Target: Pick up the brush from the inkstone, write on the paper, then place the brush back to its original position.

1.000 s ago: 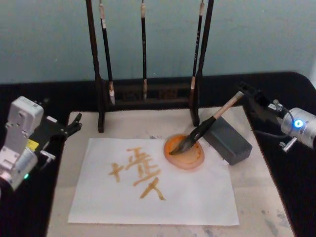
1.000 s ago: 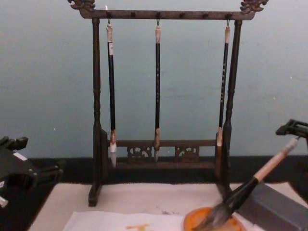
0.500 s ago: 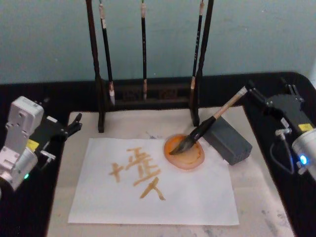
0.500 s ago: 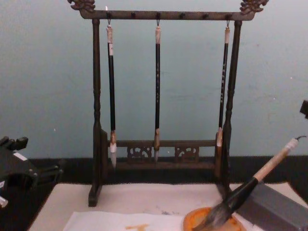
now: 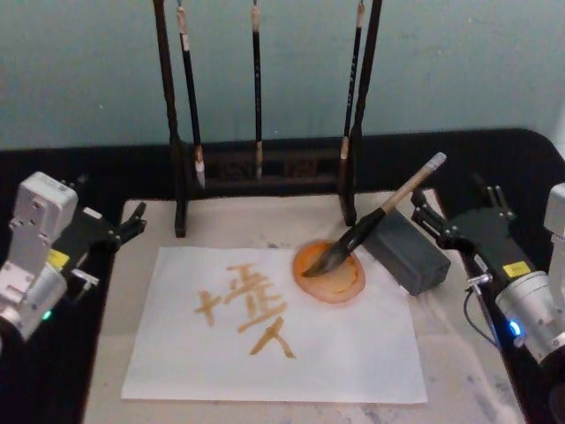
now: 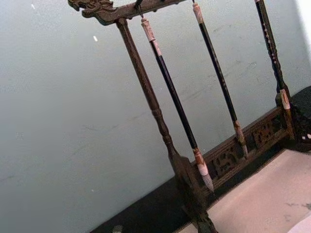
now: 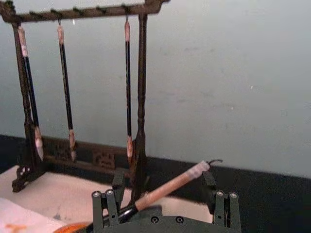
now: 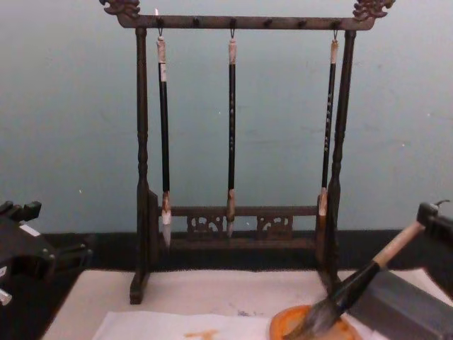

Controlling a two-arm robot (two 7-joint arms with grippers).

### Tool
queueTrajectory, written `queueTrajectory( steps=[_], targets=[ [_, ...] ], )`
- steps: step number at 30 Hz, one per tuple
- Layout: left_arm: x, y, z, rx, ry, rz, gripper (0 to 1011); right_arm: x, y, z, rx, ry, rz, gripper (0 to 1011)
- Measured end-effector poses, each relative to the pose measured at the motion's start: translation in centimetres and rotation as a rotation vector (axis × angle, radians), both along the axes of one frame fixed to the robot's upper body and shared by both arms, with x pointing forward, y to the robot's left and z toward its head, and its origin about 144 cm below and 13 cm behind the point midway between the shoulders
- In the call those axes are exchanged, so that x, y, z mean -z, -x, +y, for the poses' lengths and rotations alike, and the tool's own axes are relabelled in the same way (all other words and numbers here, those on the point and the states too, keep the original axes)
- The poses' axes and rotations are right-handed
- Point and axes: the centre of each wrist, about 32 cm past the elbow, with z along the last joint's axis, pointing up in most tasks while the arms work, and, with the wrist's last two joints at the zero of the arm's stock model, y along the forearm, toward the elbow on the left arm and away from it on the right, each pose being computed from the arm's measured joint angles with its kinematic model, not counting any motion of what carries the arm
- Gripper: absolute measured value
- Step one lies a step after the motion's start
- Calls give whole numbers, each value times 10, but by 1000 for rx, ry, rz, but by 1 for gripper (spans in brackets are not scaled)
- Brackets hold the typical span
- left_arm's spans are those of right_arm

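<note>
The brush (image 5: pixel 388 208) lies at rest, its dark bristles in the round orange inkstone (image 5: pixel 330 272) and its pale handle leaning on a grey block (image 5: pixel 408 252). The white paper (image 5: pixel 335 349) lies in front and carries orange characters. My right gripper (image 5: pixel 455 210) stands open just right of the block, apart from the brush. In the right wrist view the brush handle (image 7: pixel 167 187) shows beyond the open right gripper (image 7: pixel 163 196). The chest view shows the brush (image 8: pixel 375 265) slanting up from the inkstone (image 8: pixel 283 327). My left gripper (image 5: pixel 128 225) is parked at the left, open and holding nothing.
A dark wooden rack (image 5: pixel 265 168) with three slim hanging brushes stands at the back of the beige felt mat (image 5: pixel 459 353). Black table surface lies on both sides of the mat.
My right gripper has drawn away from the brush's white end, back toward me and higher. The brush stays on the inkstone and block. The left arm has not moved.
</note>
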Motion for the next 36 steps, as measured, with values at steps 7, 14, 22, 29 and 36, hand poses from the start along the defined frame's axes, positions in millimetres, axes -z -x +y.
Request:
queueTrajectory(
  steps=[7,14,22,29,36],
  targets=[
    [0,0,0,0,0,0,1010,6,-1,2,-2,2,45,1000],
    [0,0,0,0,0,0,1010,4,-2,0,-9,-3,118,1000],
    [0,0,0,0,0,0,1010,4,-2,0,-8,-5,109,1000],
    [0,0,0,0,0,0,1010,4,-2,0,-8,-6,105,1000],
    [0,0,0,0,0,0,1010,5,-2,0,-7,-6,103,1000]
  ],
)
